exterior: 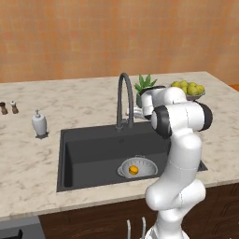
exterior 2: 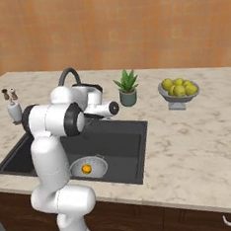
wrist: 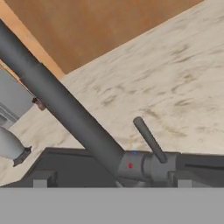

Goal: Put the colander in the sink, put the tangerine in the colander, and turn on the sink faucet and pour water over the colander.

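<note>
Low in the left base frame, the perforated silver colander [exterior: 137,167] is sitting at the near edge of the matte dark-grey sink [exterior: 88,151], cradling the small glossy orange tangerine [exterior: 133,170]. Just above mid-frame, the claw [wrist: 111,183] is standing wide, gripping nothing, its dark tips flanking the base of the sink faucet [exterior: 124,100], whose smooth arched tube and slim side lever [wrist: 149,139] are crossing the hand frame. Farther up, the speckled marble worktop [exterior: 84,105] is carrying a white soap dispenser [exterior: 39,124], a spiky potted plant [exterior 2: 127,88] and a grey bowl of lemons [exterior 2: 179,90]. No lettering is showing.
</note>
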